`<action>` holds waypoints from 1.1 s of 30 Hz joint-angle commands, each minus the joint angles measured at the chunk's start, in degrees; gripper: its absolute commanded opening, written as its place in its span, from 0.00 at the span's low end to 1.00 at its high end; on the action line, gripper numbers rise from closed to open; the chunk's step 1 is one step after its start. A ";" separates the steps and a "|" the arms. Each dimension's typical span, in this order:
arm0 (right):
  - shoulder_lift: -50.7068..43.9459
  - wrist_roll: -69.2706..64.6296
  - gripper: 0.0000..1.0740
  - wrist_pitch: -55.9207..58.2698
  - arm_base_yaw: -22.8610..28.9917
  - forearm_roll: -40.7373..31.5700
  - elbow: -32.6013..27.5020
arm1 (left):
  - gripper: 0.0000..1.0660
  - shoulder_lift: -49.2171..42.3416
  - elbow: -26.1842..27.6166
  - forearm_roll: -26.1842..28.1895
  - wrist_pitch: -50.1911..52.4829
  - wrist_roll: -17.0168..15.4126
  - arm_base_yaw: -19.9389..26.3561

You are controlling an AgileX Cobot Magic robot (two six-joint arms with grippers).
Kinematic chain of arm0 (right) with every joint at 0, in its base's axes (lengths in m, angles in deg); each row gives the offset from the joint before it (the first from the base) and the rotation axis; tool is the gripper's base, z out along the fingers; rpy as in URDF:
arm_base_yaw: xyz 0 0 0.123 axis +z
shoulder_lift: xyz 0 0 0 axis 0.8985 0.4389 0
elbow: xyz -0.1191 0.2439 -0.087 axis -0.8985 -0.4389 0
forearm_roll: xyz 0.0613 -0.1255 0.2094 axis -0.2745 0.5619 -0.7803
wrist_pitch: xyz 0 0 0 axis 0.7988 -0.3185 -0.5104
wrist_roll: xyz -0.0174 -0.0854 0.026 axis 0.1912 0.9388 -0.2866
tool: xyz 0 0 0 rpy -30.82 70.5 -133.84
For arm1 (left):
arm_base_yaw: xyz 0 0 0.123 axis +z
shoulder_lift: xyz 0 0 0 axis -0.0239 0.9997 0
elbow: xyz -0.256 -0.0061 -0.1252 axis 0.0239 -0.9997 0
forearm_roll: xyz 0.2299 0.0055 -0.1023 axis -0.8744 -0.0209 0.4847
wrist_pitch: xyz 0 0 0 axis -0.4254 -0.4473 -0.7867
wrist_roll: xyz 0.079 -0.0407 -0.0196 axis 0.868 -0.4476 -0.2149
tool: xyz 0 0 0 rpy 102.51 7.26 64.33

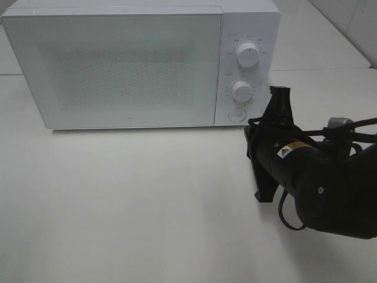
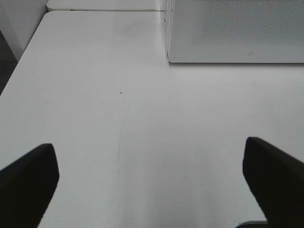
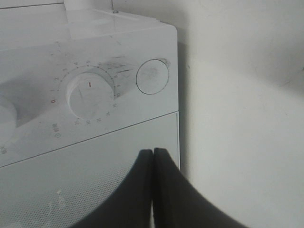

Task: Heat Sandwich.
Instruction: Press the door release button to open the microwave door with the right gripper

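Tabletop (image 1: 147, 224): right pincer (image 3: 153, 152) facing microwave (image 1: 123, 65).

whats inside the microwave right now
Nothing can be made out: the microwave door is shut and its dotted panel shows no shape behind it. Whether the sandwich is inside is hidden.

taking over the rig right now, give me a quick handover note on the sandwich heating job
left gripper: jaws open, holding nothing, over the table.
right gripper: jaws shut, empty, close in front of the microwave by its control panel.
sandwich: not in view; the door is closed, so it may be inside, cannot tell.
done: door shut.
left: probably set the dials to start heating, if the sandwich is in.
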 commanded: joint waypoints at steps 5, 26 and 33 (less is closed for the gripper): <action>4.13 -1.83 0.00 1.60 -1.83 3.72 4.18 | 0.92 -1.03 -0.06 0.46 0.74 0.00 -0.29; 12.55 -1.20 0.00 5.96 -9.40 9.05 14.78 | 0.92 -1.03 -0.06 0.46 0.74 0.00 -0.29; 14.55 -1.09 0.00 6.07 -11.17 9.51 17.30 | 0.92 -1.03 -0.06 0.46 0.74 0.00 -0.29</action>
